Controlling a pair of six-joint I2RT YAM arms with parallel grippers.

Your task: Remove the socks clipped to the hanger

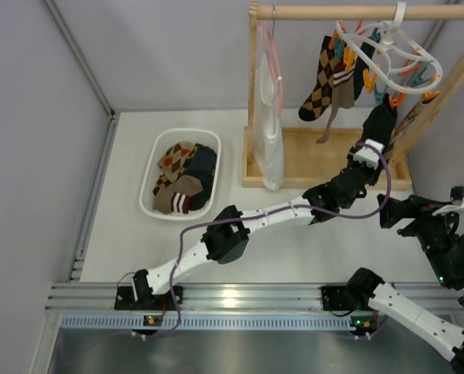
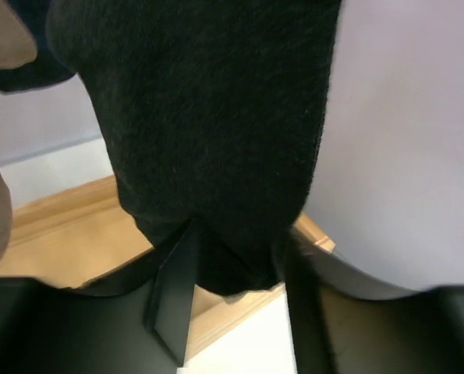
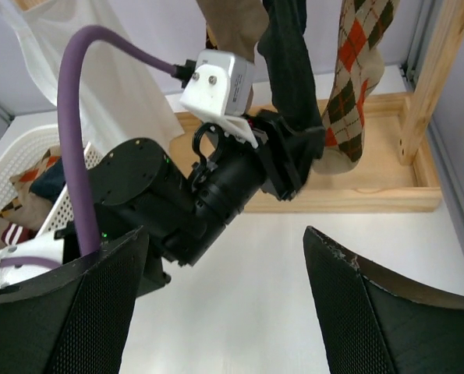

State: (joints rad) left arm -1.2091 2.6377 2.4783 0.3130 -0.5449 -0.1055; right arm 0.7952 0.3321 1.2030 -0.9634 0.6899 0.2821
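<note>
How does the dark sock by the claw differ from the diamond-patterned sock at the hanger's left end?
The dark sock is plain; the diamond-patterned sock is brown and tan. The dark sock's toe sits between the left claw's fingers; the diamond-patterned sock hangs untouched. Both hang from the hanger.

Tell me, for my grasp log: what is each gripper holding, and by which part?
The left gripper has the lower end of the dark navy sock between its fingers; a firm grip cannot be told. The right gripper is open and empty.
</note>
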